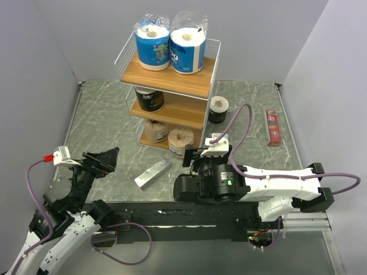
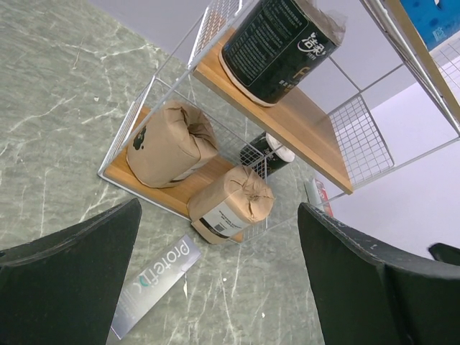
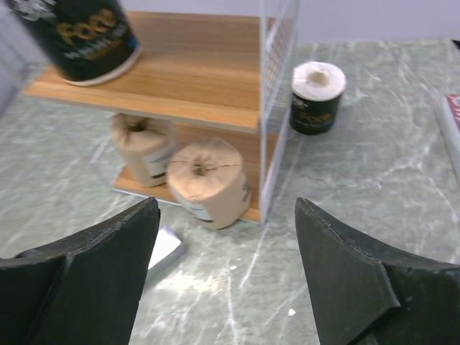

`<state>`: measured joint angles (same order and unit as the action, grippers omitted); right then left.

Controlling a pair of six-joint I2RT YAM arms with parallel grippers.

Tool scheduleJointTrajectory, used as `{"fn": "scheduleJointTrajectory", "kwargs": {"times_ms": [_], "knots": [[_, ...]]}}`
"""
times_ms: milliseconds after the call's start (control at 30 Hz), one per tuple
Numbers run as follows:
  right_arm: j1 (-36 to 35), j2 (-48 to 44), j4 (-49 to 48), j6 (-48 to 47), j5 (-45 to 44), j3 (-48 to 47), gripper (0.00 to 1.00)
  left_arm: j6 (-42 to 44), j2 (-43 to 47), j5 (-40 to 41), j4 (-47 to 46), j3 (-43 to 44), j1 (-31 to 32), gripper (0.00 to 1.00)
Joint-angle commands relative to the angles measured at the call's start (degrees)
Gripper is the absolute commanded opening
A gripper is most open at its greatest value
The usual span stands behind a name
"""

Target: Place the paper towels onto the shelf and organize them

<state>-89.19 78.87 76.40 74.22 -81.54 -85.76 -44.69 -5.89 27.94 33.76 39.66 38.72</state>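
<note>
The loose black-wrapped roll is standing upright, ahead-right of my nearer right gripper. I am holding both grippers open, empty.

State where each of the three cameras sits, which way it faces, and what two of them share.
Top external: above and behind the bases, looking down at the shelf; both arms show.
Left wrist: at the left, tilted down at the shelf; own fingers frame the bottom.
Right wrist: above the table, facing the shelf's lower tiers; own fingers below.
Shared: both wrist views hold the two brown rolls on the bottom tier.
</note>
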Motion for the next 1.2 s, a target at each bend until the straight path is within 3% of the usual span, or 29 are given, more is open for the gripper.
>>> {"fn": "scheduleJointTrajectory", "kwargs": {"times_ms": [0,67,167,200,267,300,333,367,500,700,800,833,933,1033,1167], "knots": [[-2.74,-1.96,13.51,-1.72,-2.58,-4.33,0.91,0.04,-1.14,0.97,-0.62,0.42,0.13,0.96],[-3.10,-3.19,13.16,-0.74,-1.44,-4.77,0.98,0.13,-1.23,0.88,-0.62,0.42,0.22,0.97],[-3.27,-5.12,5.37,-8.70,1.11,-5.82,1.00,-0.05,-1.49,0.97,-0.62,0.33,0.13,0.97],[-3.27,-6.17,-2.58,-24.83,4.16,-4.52,0.99,-0.05,-1.58,0.97,-0.54,0.33,0.22,0.96],[-3.27,-12.49,-39.24,-48.51,12.14,0.73,1.00,-0.05,-1.76,0.97,-0.54,0.42,0.13,0.96],[-3.10,-15.73,-51.58,-69.78,19.41,9.47,0.99,-0.14,-1.84,1.06,-0.45,0.51,0.13,0.96],[-2.14,-21.51,-58.05,-73.04,35.93,12.51,1.00,-0.14,-1.76,1.06,-0.45,0.51,0.13,0.96],[-0.91,-23.31,-64.73,-73.77,40.01,14.80,0.99,-0.22,-1.84,1.23,-0.36,0.51,0.22,0.96],[4.89,-22.80,-58.22,-73.16,42.78,12.55,1.00,-0.40,-1.14,1.41,-0.36,0.51,0.13,0.96],[10.08,-13.94,-53.55,-76.58,49.45,16.58,0.97,0.04,-1.05,1.24,-0.54,0.42,0.13,0.96],[12.27,-8.24,-53.47,-81.15,53.13,17.03,0.72,-0.05,-1.05,1.15,-0.45,0.51,0.22,0.97],[13.33,-6.55,-53.29,-82.03,54.45,16.76,0.58,-0.14,-0.97,1.23,-0.27,0.59,0.22,0.96],[17.55,0.48,-51.80,-84.14,59.20,14.48,0.36,-0.31,-0.09,1.59,-0.27,0.42,0.13,0.96],[19.66,6.72,-51.53,-86.16,61.06,12.90,0.24,-0.49,0.88,2.29,-0.18,0.51,0.22,0.96],[21.33,13.05,-51.62,-88.62,62.11,12.28,0.19,-0.67,1.41,2.73,0.08,0.60,0.22,0.96]]}}
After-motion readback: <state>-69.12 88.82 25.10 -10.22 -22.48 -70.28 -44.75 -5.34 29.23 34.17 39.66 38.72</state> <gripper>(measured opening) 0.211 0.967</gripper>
